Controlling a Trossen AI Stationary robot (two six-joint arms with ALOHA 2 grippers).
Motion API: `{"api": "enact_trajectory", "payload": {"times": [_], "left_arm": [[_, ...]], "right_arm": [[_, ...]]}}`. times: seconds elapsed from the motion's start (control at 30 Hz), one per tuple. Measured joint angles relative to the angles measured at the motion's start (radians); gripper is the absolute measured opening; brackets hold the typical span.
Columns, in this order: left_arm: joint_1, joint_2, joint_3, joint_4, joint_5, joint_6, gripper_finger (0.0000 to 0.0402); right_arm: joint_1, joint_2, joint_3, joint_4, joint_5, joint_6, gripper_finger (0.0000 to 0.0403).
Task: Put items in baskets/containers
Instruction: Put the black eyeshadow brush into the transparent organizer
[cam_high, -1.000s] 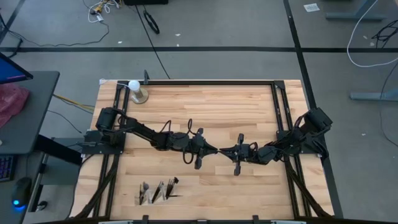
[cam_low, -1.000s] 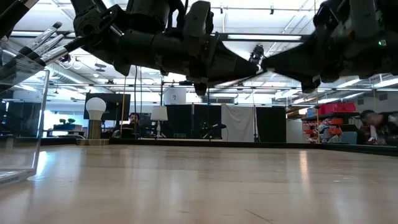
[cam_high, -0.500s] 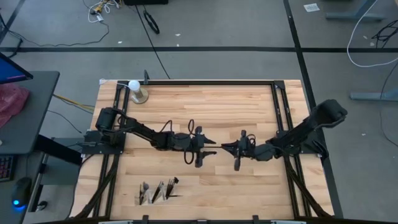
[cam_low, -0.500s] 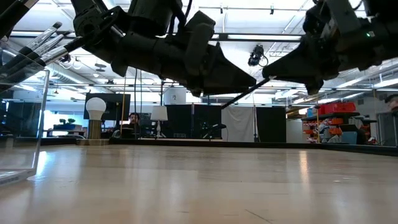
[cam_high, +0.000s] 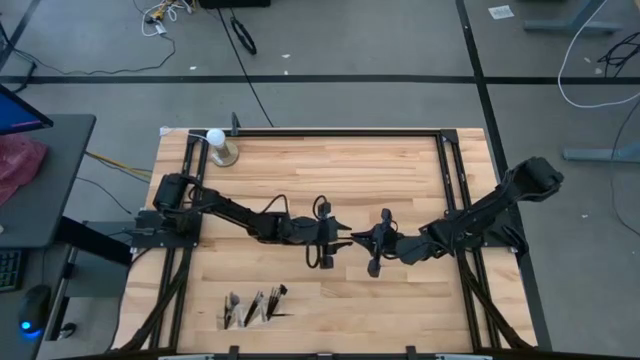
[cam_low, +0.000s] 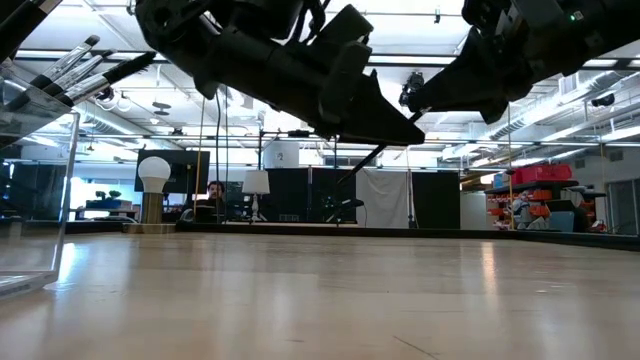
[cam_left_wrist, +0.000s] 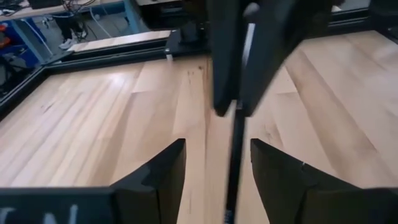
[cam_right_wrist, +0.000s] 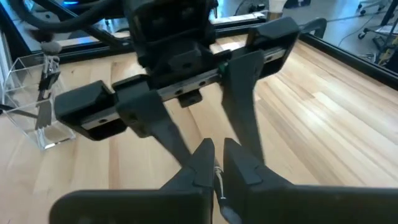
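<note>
From above, both arms meet over the middle of the wooden table (cam_high: 400, 160). The left gripper (cam_high: 345, 237) comes in from nine o'clock, the right gripper (cam_high: 360, 241) from three o'clock, their tips nearly touching at the centre. The clear organizer (cam_high: 250, 308) sits near the seven o'clock edge with several brushes (cam_high: 262, 303) standing in it. A white ball on a metal stand (cam_high: 218, 146) is at the eleven o'clock corner.

At table height, both arms hang above the surface. One thin dark brush (cam_low: 378, 152) slants down between the two grippers, well clear of the table. The organizer's clear wall (cam_low: 40, 190) shows at nine o'clock, with brush handles (cam_low: 85, 65) poking up and out of it.

In the left wrist view, the left gripper's fingers (cam_left_wrist: 161, 177) stand apart, and the dark brush handle (cam_left_wrist: 235, 162) runs between them without touching either. The right gripper (cam_left_wrist: 239, 109) is pinched on that handle farther along.

In the right wrist view, the right gripper's fingers (cam_right_wrist: 202, 163) are pressed together on the brush's slim pale shaft (cam_right_wrist: 217, 180). The left gripper (cam_right_wrist: 205, 134) faces it, jaws spread on either side. The organizer (cam_right_wrist: 37, 118) is at nine o'clock.

No writing can be read in any view.
</note>
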Motion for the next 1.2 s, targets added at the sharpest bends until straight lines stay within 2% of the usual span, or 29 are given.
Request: {"api": "enact_trajectory", "payload": {"times": [0.23,0.6,0.67,0.77,1.0,1.1,1.2], "left_arm": [[-0.002,0.0,0.0,0.001,-0.019,0.001,0.0154],[-0.002,0.001,0.0,0.024,-0.003,0.007,0.0022],[-0.004,0.001,0.0,0.024,0.0,0.003,0.0016],[-0.009,0.001,0.0,0.026,-0.007,-0.015,0.0016],[-0.007,0.001,0.002,0.036,0.012,-0.043,0.0016],[-0.002,0.001,0.002,0.067,0.068,-0.06,0.0016],[-0.003,0.001,0.002,0.1,0.08,-0.06,0.0016]], "right_arm": [[0.0,0.0,0.0,0.006,0.0,-0.003,0.0012],[-0.001,0.0,0.001,0.005,0.003,-0.002,0.0013],[0.0,0.0,0.001,0.005,-0.002,0.0,0.0017],[0.0,0.0,0.002,-0.008,0.004,-0.012,0.0041],[0.03,-0.079,0.001,-0.169,0.02,-0.009,0.0147],[0.061,-0.135,0.001,-0.273,0.03,0.045,0.018],[0.109,-0.187,-0.01,-0.379,0.078,0.121,0.0195]]}}
